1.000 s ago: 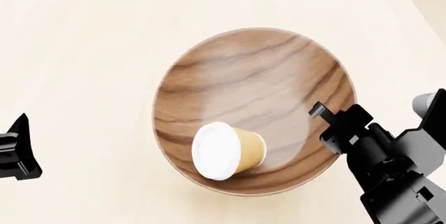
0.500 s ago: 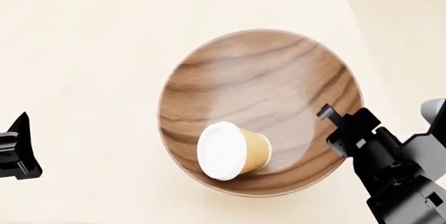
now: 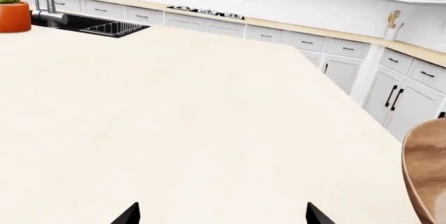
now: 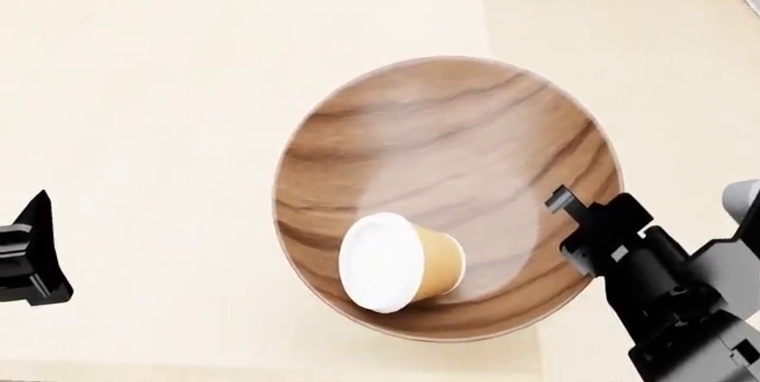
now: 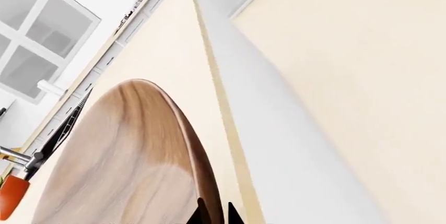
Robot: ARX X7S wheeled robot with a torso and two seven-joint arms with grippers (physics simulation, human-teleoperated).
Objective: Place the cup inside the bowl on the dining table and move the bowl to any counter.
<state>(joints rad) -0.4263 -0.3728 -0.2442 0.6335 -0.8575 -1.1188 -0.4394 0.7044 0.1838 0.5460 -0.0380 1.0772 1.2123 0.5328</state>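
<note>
Bowl (image 4: 451, 146): wood, wide and shallow, stiff; I judge it moderately heavy for a one-sided rim pinch, and the smooth finish could slip. In the head view it juts past the dining table (image 4: 178, 88) edge on its right side, over the floor; I cannot tell whether it is lifted clear of the top or resting on it.
Cup (image 4: 401, 262): lying on its side inside the bowl, near the low front wall, white lid facing the camera. I take it as light paper, free to roll if I tilt the bowl.
Right gripper (image 4: 582, 222): at the bowl's right rim. In the right wrist view the two dark finger tips (image 5: 202, 214) sit close together with the rim's edge between them, so I read it as clamped on the rim.
Left gripper (image 3: 219, 214): empty, its tips spread wide above bare table, the bowl's edge off to one side and well apart from it.
Hold point: the rim where the right claw grips is the only thin part; I would keep the bowl level so the cup stays put.
Risk: one-sided grip means the far rim may sag and the cup slide toward it.
Counter (image 3: 362, 40): tan top over white cabinets, well apart from the bowl.
Writing: none legible; no brand or label on cup or bowl.
</note>
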